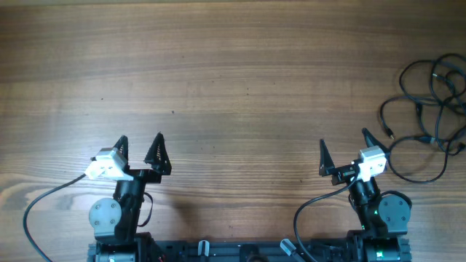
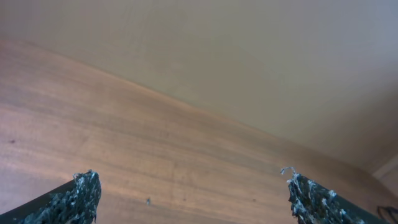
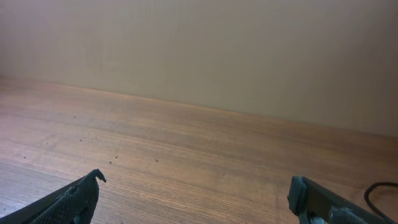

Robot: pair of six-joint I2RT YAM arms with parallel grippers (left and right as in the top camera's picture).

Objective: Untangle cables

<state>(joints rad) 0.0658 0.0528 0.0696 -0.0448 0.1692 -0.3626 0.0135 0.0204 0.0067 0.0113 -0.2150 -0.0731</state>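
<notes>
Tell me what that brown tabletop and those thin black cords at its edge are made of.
The brown tabletop looks like wood or wood-look laminate: long streaky grain runs across it, matte finish; I cannot tell which. The thin black cords seem plastic- or rubber-jacketed wire: smooth, dull black, bending in soft loops.
</notes>
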